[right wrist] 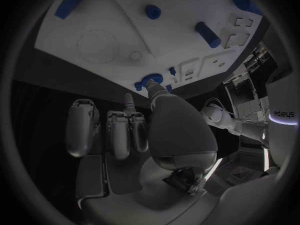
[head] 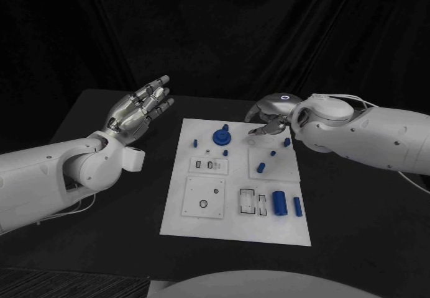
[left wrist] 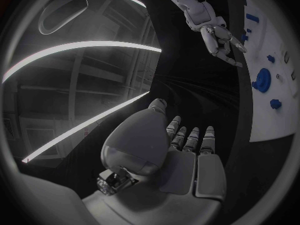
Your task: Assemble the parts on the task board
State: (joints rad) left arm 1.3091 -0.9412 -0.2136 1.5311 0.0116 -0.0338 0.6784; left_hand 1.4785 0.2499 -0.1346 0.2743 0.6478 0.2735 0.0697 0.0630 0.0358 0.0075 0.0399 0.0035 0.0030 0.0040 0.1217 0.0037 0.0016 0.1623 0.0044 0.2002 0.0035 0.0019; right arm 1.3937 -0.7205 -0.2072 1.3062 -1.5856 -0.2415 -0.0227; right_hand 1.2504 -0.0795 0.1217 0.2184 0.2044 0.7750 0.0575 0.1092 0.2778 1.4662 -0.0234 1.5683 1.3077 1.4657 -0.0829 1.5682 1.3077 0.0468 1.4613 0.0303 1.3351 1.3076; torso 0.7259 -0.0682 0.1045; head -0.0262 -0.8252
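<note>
Task board (head: 235, 225): you see the white plate lying flat mid-bench, long side running away from the robot.
Parts: a round blue knobbed piece (head: 220, 136) stands near the far edge; a blue cylinder (head: 279, 203) and a slimmer blue bar (head: 297, 207) lie side by side at the near right.
Right hand (head: 269, 116): over the board's far right corner, fingers curled downward; you cannot tell whether it holds anything.
Left hand (head: 141, 113): raised left of the board, fingers apart, holding nothing.
Bench (head: 358, 211): black.
</note>
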